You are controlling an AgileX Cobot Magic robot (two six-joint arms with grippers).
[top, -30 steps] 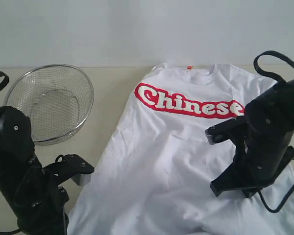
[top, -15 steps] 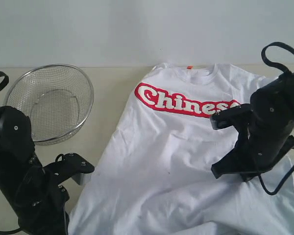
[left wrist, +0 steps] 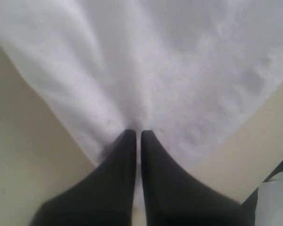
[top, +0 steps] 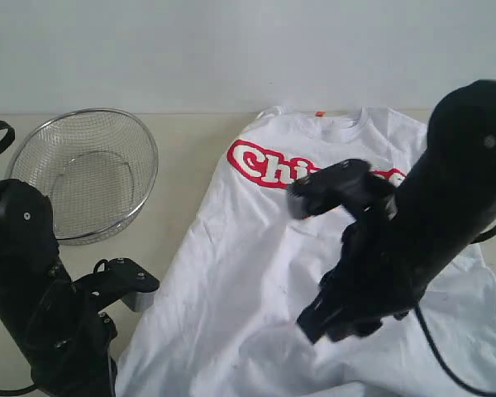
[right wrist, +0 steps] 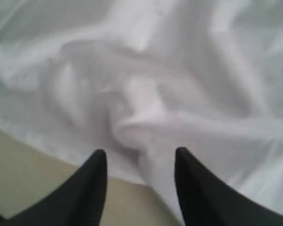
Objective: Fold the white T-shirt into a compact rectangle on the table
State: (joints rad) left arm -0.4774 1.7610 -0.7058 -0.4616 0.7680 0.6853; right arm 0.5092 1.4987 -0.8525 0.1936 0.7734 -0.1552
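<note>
White T-shirt (top: 256, 248) lies face up on the beige counter (top: 182, 157), with its collar at the far side and its left edge running diagonally toward the near side. Left tool (left wrist: 137, 134) has its fingers pressed together on a thin fold at the shirt's edge, with bare counter on either side of that corner. Right tool (right wrist: 140, 153) is spread above a bunched ridge of cloth just inside the hem. Wire basket (top: 83, 169) sits apart from the shirt, a bare strip between them.
</note>
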